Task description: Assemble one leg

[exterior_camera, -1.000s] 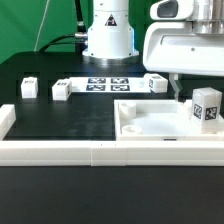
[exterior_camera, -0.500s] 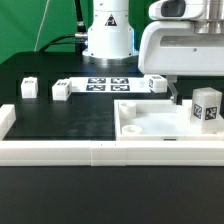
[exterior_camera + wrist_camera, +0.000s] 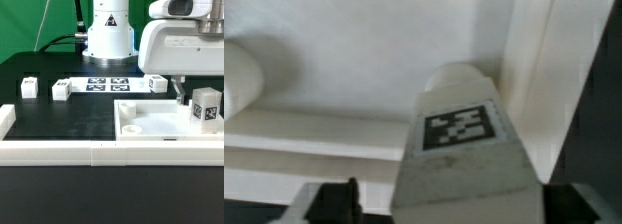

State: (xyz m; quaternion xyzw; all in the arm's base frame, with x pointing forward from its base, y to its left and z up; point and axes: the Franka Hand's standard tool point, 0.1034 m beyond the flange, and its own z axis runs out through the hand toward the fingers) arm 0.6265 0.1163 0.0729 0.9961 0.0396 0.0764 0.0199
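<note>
**Closing on the leg standing on the tabletop panel**

Since a second ago I have hardly moved, and the leg (image 3: 207,107) is standing where it was; everything else is staying put.

Nearest the exterior camera, the white frame rail (image 3: 100,152) is running along the table edge. Just behind it the tabletop panel (image 3: 150,124) is lying flat with its raised rim and round recesses up. The leg is standing on that panel's far corner on the exterior view's right, my gripper (image 3: 452,190) still closing on the block, its tag (image 3: 461,124) facing my wrist camera and the panel's rim close beside it.

What I judge could go wrong: the leg is standing close to the rim, so closing on it may jam it against the rim rather than seat it, or twist it in my grip.

Farther back, three spare legs (image 3: 61,89) are lying well apart on the black mat, with the marker board (image 3: 108,83) among them and my base beyond. None is blocking my path.
</note>
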